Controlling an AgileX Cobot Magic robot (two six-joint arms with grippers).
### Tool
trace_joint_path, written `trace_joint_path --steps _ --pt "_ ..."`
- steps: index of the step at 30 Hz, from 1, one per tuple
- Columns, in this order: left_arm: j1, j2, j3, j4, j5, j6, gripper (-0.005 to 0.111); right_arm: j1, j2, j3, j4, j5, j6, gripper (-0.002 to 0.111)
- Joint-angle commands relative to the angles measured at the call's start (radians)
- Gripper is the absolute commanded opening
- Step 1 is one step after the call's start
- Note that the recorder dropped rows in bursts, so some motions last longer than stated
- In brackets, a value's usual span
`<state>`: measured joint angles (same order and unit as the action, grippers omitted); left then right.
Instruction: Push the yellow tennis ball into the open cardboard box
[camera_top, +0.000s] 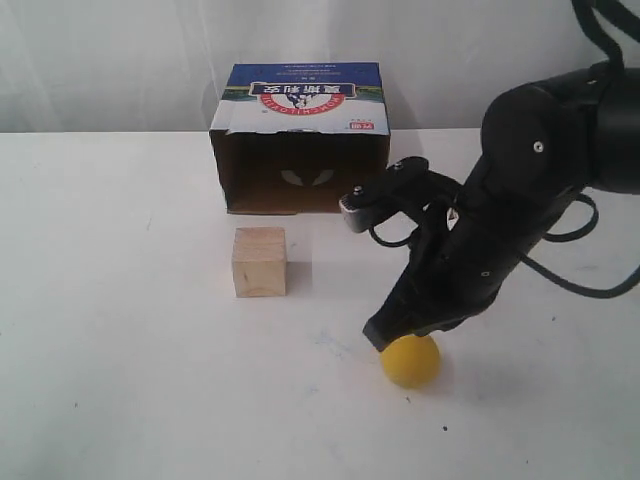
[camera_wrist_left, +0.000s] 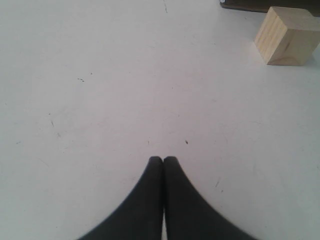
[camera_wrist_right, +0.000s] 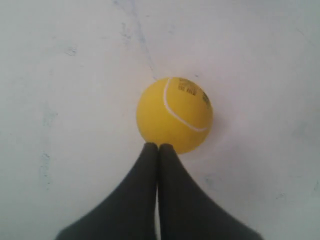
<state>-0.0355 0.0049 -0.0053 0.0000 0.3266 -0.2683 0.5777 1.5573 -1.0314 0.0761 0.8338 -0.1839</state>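
On a white bench (camera_top: 120, 350), the left pincer (camera_wrist_left: 163, 160) hangs over bare surface, its two black fingers pressed together and gripping nothing; only its own wrist view shows it. Left of centre in the exterior view, a pale wooden cube (camera_top: 260, 262) sits upright and alone. Just behind it, toward the back of the bench, stands a large brown open cardboard box (camera_top: 300, 140) with a blue-and-white printed panel, its dark opening facing the camera. Further right and nearest the camera, the small fuzzy yellow tennis ball (camera_top: 411, 361) rests on the bench, outside the box and well apart from it. The black right arm slopes down to the ball. The right pincer (camera_wrist_right: 158, 146) is closed tip to tip and empty, its tips hovering above the ball.
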Motion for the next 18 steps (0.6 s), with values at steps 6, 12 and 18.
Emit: trace_joint_path --steps 6,12,18 --pt "-0.006 -0.005 0.005 0.0 0.034 0.005 0.0 0.051 0.094 0.026 0.034 -0.059 -0.018 0.0" --pt "-0.006 -0.005 0.005 0.0 0.034 0.005 0.0 0.051 0.148 0.026 0.036 -0.095 -0.022 0.0" --pt "-0.006 -0.005 0.005 0.0 0.034 0.005 0.0 0.051 0.152 0.026 0.036 -0.122 -0.022 0.0"
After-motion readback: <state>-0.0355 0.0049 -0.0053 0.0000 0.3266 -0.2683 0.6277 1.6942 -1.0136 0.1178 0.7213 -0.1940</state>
